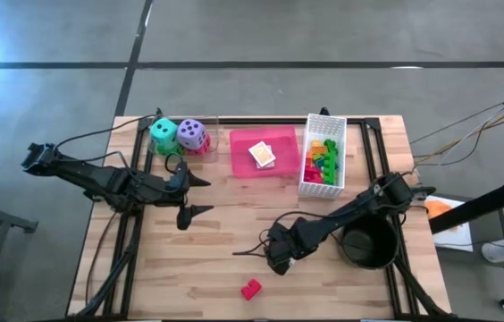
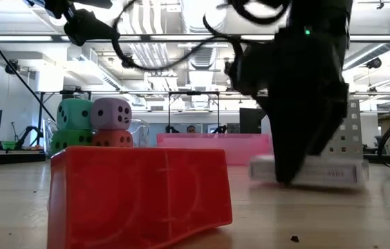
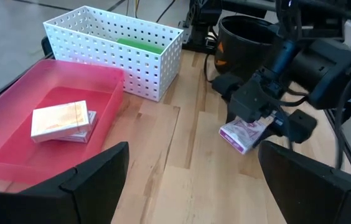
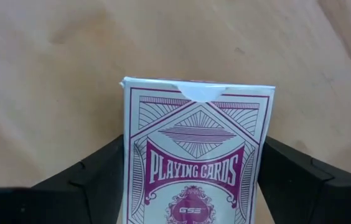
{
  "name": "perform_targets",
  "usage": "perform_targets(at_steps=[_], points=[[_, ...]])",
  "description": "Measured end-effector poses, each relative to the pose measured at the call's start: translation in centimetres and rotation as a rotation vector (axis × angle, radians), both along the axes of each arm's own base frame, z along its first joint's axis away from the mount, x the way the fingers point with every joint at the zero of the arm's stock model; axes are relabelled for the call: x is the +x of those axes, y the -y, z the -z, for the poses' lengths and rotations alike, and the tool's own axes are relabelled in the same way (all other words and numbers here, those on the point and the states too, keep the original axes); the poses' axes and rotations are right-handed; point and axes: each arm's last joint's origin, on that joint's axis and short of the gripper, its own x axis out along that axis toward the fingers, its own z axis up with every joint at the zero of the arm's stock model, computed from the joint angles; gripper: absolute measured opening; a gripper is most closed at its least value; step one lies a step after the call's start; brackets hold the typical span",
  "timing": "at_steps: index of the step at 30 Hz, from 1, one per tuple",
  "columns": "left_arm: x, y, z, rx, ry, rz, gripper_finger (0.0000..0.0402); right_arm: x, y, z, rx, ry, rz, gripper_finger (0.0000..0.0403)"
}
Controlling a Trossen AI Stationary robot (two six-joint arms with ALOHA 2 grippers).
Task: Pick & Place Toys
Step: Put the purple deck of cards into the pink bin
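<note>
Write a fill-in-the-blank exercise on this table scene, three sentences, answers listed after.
1. The right gripper has its fingers on either side of a pack of playing ____.
2. Two more card packs lie in the ____ tray.
3. The white mesh basket stands between that tray and the black round ____.

Missing words: cards; pink; pot
</note>
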Motion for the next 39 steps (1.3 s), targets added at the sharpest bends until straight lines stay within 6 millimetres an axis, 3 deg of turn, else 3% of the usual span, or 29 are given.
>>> perform_targets(at_steps=[7, 15, 21, 28, 39], points=[[0.0, 0.0, 0.0, 0.000, -0.001, 0.000, 0.0360, 0.6, 0.2, -3.9, -0.001, 0.069, -0.040, 0.0286], [-0.1, 0.0, 0.2, 0.005, -0.021, 0.002, 0.0360, 1.0, 3.1, -9.4, -0.101, 0.125, -0.039, 0.0286], [-0.1, 0.0, 0.2, 0.010, -0.023, 0.004, 0.0360, 1.6, 7.3, -12.6, -0.152, 0.150, -0.032, 0.0286], [-0.1, 0.0, 0.2, 0.018, -0.029, 0.006, 0.0360, 2.7, 12.9, -14.6, -0.173, 0.164, -0.040, 0.0286], [-0.1, 0.0, 0.2, 0.018, -0.029, 0.005, 0.0360, 2.8, 22.3, -15.5, -0.190, 0.201, 0.032, 0.0286]])
